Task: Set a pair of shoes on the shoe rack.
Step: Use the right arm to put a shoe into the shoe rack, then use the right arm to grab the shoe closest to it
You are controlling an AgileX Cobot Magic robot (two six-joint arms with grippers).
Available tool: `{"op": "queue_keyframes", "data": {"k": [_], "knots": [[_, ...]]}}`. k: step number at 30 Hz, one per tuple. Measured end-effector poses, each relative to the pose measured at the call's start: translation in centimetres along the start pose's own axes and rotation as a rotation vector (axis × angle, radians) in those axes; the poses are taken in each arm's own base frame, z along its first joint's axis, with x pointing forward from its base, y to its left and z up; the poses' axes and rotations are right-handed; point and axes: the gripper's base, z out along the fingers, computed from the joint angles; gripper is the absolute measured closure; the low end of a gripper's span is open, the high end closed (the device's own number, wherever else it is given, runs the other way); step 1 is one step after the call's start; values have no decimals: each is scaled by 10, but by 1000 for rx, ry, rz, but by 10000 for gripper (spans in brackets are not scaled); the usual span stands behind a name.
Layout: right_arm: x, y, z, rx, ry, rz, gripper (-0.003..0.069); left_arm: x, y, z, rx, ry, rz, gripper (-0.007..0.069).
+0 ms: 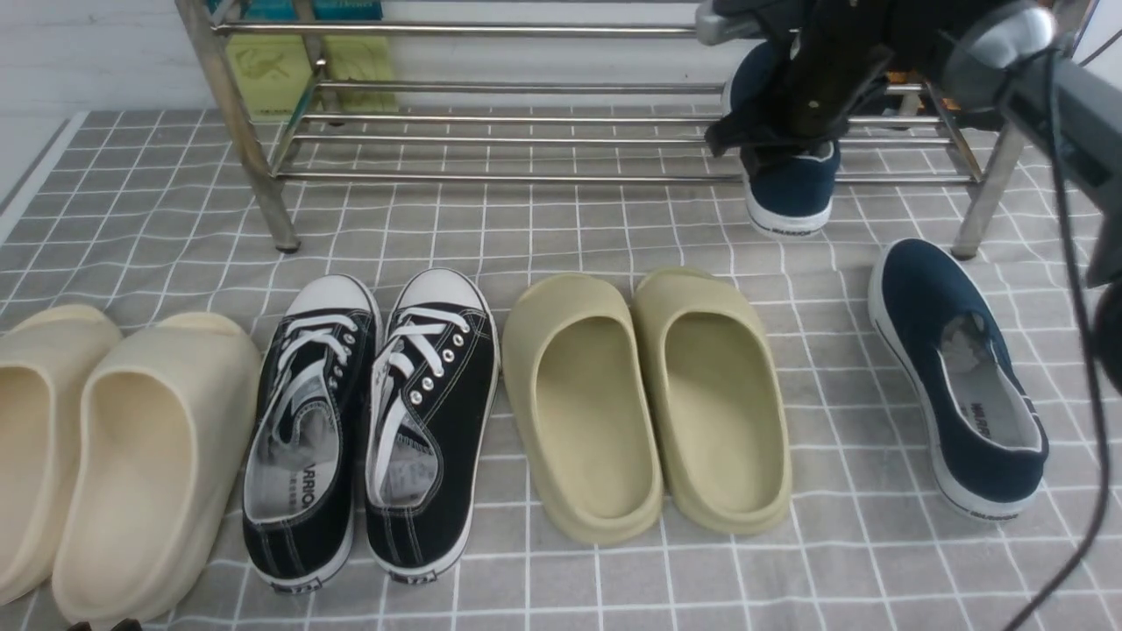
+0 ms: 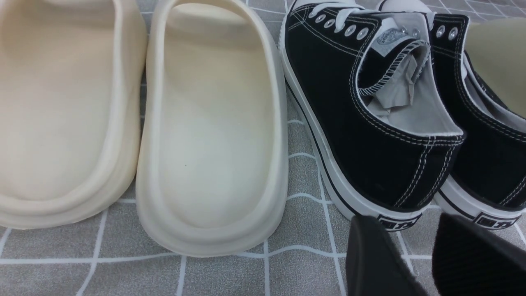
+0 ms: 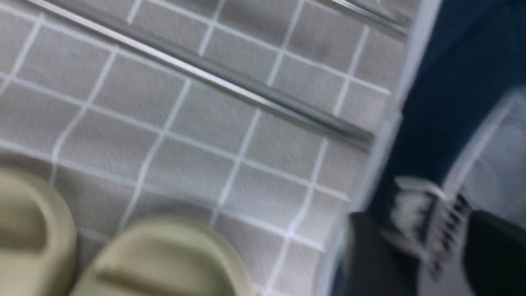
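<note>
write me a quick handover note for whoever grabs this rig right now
Left gripper: fingers apart, empty, low by the heels of the black sneakers.
Right gripper: at the opening of the first navy shoe; the view is blurred, but it is opening to release the shoe.
First navy shoe: on the shoe rack, lower shelf, right end, near end overhanging the front bar.
Second navy shoe: on the checked mat, by the rack's right front leg.
Done: one shoe on the rack.
Left: confirm release, then fetch the second shoe and set it beside the first.

Shoe rack: shiny metal tubes. Navy shoes: matt canvas. Olive slides: smooth matt foam.
</note>
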Motion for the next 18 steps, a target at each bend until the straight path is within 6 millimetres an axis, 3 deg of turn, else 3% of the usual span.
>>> {"op": "queue_keyframes", "data": {"k": [1, 2, 5, 7, 8, 10, 11, 13, 14, 16, 18], "knots": [[3, -1, -13, 1, 7, -8, 204, 0, 0, 0, 0, 0, 0, 386], [3, -1, -17, 1, 8, -9, 196, 0, 0, 0, 0, 0, 0, 386], [8, -3, -63, 3, -2, -3, 94, 0, 0, 0, 0, 0, 0, 386], [12, -5, -89, 11, -4, 23, 69, 0, 0, 0, 0, 0, 0, 386], [20, -8, -111, 26, 21, 45, 62, 0, 0, 0, 0, 0, 0, 386], [32, -16, -124, 45, 67, 93, 60, 0, 0, 0, 0, 0, 0, 386], [35, -17, -126, 47, 80, 102, 60, 0, 0, 0, 0, 0, 0, 386], [66, -31, -116, 69, 201, 176, 60, 0, 0, 0, 0, 0, 0, 386], [69, -32, -114, 71, 213, 182, 60, 0, 0, 0, 0, 0, 0, 386], [118, -37, -83, 82, 405, 239, 66, 0, 0, 0, 0, -1, 0, 386], [146, -33, -64, 80, 483, 254, 66, 0, 0, 0, 0, -1, 0, 386]]}}
